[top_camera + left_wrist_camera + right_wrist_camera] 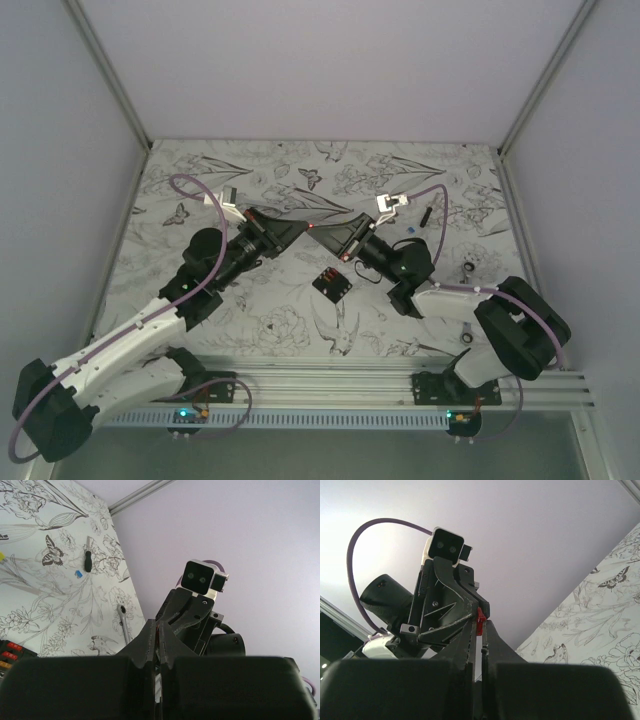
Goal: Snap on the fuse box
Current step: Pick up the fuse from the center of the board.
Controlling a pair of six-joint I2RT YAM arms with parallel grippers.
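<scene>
pale lilac walls close in a table (200, 190) covered with a black-and-white cloth printed with flowers and butterflies. the 2 arms lean in from either side and meet tip to tip above the middle of the cloth.

the right gripper (329, 235) has its fingers drawn close on a tiny red fuse (480, 621), which sits in the slit at their tips. the left gripper (298, 228) faces it nose to nose, with its fingers pressed almost together and only a thin slit between them. whether it also grips the fuse is hard to tell. the tips likely meet in the air so the fuse can be passed across or turned for a better grip.

the fuse box (332, 284) lies flat on the cloth just in front of the meeting point, nearer the arm bases. neither gripper touches it. its face points up, and red and orange fuses show at its edge in the left wrist view. it probably sits there so a gripper can come straight down on it.

a small screwdriver (427, 213) and a blue fuse (413, 229) lie apart, further back on the right.

the snapping step looks not yet started.
</scene>
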